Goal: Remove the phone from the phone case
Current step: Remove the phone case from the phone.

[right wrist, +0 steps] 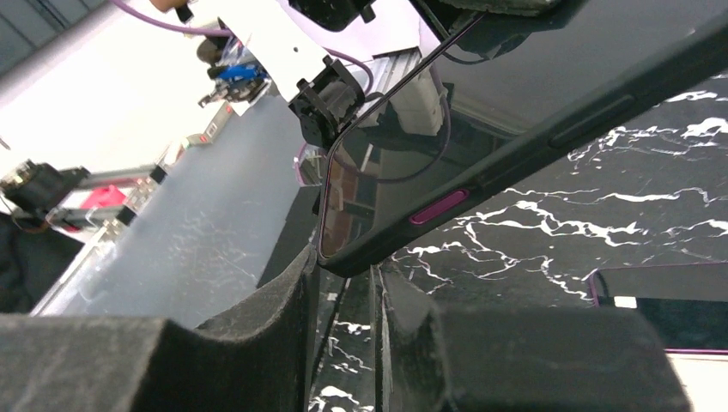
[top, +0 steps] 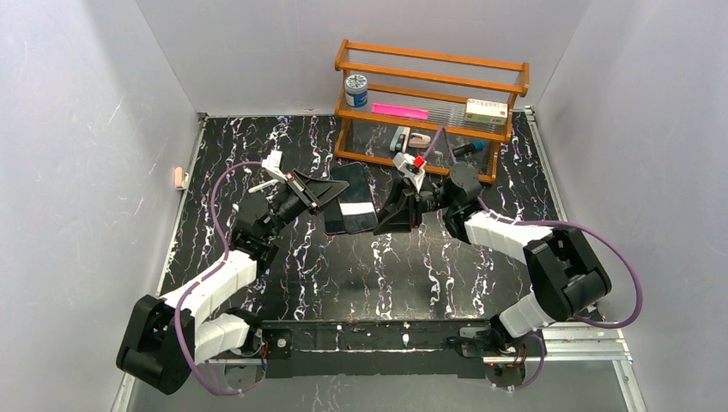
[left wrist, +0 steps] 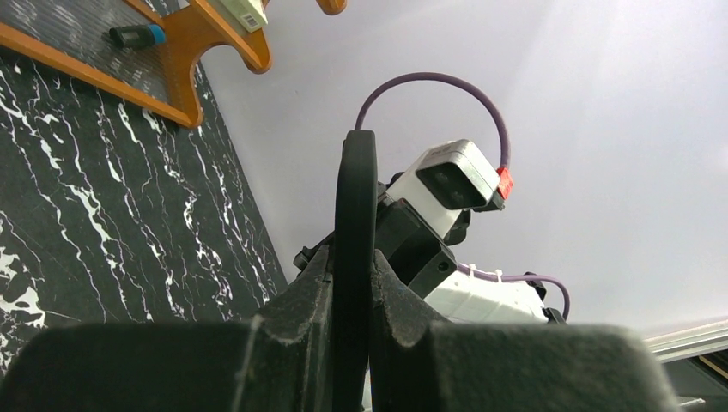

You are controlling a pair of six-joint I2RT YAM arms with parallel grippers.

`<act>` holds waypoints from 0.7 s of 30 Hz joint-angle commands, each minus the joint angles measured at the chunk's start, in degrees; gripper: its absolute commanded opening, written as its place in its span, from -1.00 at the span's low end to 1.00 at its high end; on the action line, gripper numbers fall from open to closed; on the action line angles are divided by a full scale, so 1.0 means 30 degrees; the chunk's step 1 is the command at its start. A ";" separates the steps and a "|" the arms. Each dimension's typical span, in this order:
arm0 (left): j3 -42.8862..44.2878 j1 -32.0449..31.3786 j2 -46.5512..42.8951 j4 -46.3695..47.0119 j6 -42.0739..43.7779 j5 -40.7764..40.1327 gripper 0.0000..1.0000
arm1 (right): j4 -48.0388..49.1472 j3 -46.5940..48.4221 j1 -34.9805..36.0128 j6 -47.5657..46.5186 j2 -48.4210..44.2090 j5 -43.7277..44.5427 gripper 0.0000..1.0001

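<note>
Top external view: both arms reach forward and bend inward over the middle of the worktop (top: 386,275), so that the left hand (top: 324,192) and the right hand (top: 397,213) face each other from opposite sides. Between them, held off the surface, is a dark slab, the phone case (top: 350,184). Part of its face is washed out by a white glare.

In the left wrist view the left hand's fingers (left wrist: 292,326) are pressed together on the case. It appears edge-on as a thin black strip with a rounded top, standing upright. The right arm's wrist camera (left wrist: 453,176) is just behind it.

In the right wrist view the right hand's fingers (right wrist: 257,335) are drawn close, pinching the case's lower corner. The case slants up and away from them. The phone (right wrist: 429,112) is still seated in it, with its glossy screen mirroring cables and arm parts. The matte black rim carries a pink side button (right wrist: 438,207).

A flat dark object with a purple rim (right wrist: 661,313) lies on the worktop beyond; I cannot tell what it is.
</note>
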 commanded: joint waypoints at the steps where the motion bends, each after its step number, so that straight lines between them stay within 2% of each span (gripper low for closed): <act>1: 0.1218 -0.0289 0.0062 0.0835 -0.0697 0.1683 -1.00 | -0.3667 0.2128 0.0186 -0.5648 -0.0188 0.0371 -0.97; 9: 0.1288 -0.0289 0.0095 0.0835 -0.0832 0.2012 -1.00 | -0.9634 0.4239 0.0397 -1.1408 -0.0102 0.1451 -0.97; 21: 0.1184 -0.0289 -0.0102 0.0853 -0.0730 0.1940 -1.00 | -1.6424 0.6830 0.1547 -1.7622 -0.0293 0.6874 -0.97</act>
